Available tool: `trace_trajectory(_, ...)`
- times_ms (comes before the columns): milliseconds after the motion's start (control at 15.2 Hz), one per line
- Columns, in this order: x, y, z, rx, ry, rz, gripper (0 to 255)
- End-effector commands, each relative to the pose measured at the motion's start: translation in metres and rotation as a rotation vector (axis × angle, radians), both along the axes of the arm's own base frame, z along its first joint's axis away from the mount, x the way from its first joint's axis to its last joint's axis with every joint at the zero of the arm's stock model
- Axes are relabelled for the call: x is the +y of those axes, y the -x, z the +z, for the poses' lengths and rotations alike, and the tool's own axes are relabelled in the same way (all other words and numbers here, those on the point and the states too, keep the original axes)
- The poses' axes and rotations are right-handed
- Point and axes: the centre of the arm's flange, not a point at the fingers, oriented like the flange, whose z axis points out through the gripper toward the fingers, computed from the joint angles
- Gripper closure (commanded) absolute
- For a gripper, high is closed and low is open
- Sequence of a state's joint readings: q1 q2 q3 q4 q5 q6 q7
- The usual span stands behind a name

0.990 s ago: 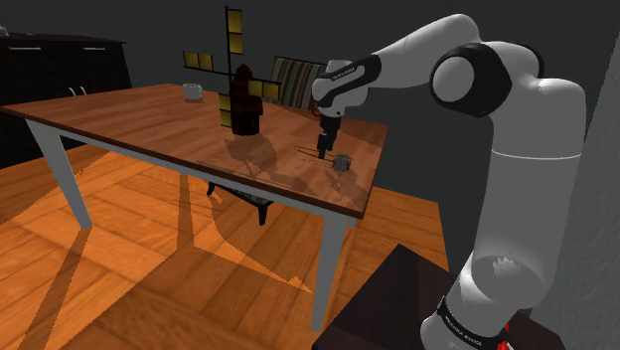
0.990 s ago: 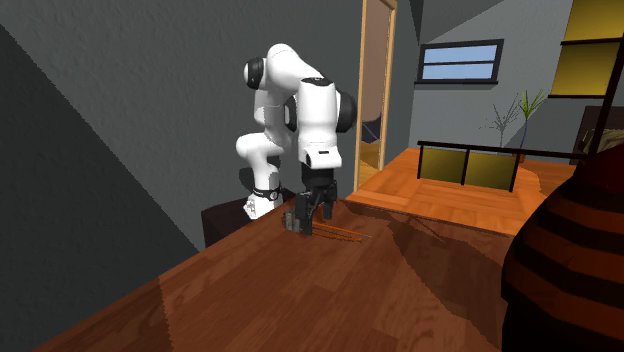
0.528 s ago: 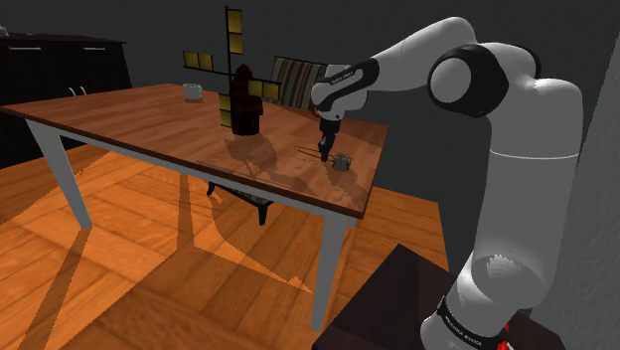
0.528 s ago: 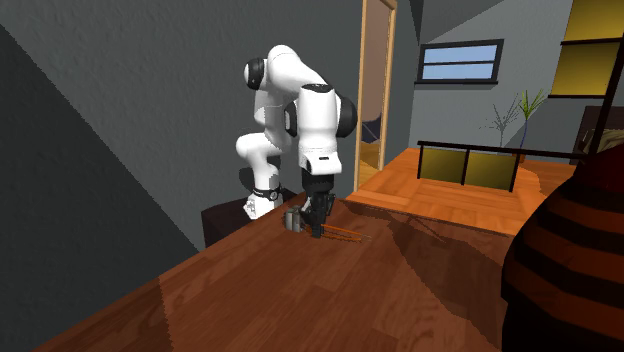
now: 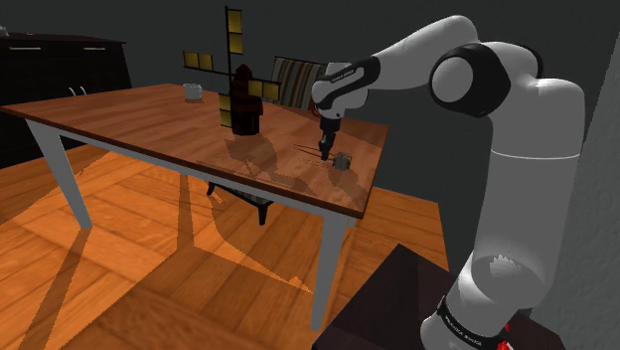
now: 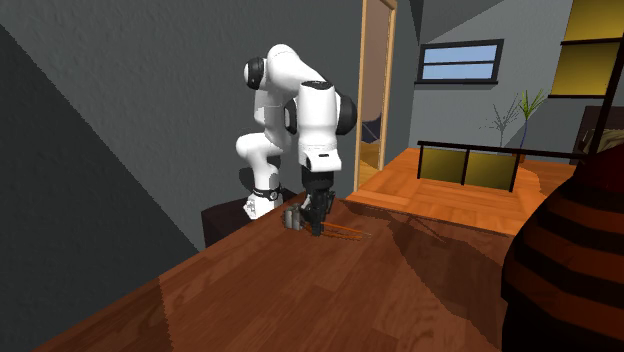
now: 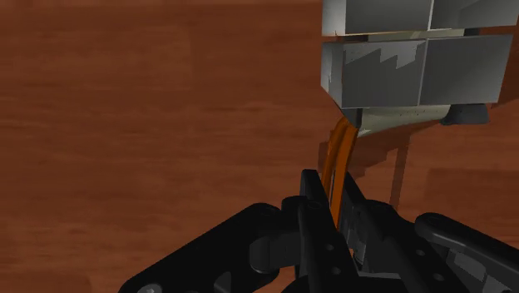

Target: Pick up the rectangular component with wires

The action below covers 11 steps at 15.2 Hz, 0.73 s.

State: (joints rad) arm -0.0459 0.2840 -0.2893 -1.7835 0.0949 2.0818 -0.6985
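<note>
The edge crops the grey component point(image 7: 416, 71); fingers point(image 7: 312, 212) seemingly hide the wires point(image 7: 339, 150) partly.

Before me, a wooden table point(image 5: 129, 114) carries 1 dark striped model windmill and 1 white cup point(image 5: 192, 91); 1 striped chair point(image 5: 295, 78) stands behind it.

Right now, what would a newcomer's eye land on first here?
The white arm bends over the end of the wooden table nearest the stand, with its black gripper down at the surface. In the wrist view the fingers clasp orange wires that run to a grey boxy component lying just beyond. A tall dark object stands mid-table in the shoulder view.
</note>
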Motion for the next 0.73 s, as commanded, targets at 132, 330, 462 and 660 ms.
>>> trace_trajectory(132, 0.0, -0.001, 0.02, 0.0, 0.0, 0.0, 255)
trace_trajectory(330, 0.0, -0.001, 0.036, 0.0, 0.0, 0.0, 255)
trace_trajectory(462, 0.0, -0.001, 0.046, 0.0, 0.0, 0.0, 255)
trace_trajectory(660, 0.0, -0.001, 0.062, 0.0, 0.0, 0.0, 255)
